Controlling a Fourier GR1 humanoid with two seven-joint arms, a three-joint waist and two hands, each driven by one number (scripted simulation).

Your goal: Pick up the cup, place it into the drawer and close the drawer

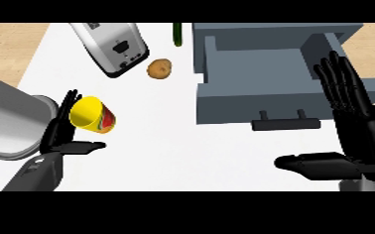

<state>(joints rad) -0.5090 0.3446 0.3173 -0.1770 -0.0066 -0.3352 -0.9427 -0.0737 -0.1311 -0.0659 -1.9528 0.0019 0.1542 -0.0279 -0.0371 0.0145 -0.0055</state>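
The yellow cup (93,115) stood upright on the white counter (168,144) against the left hand's (62,129) straight, unclosed fingers, while the right hand (341,124) rested spread.

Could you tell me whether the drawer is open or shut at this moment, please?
Open. The drawer is pulled out from its grey housing, its empty inside is visible from above, and its handle faces the robot.
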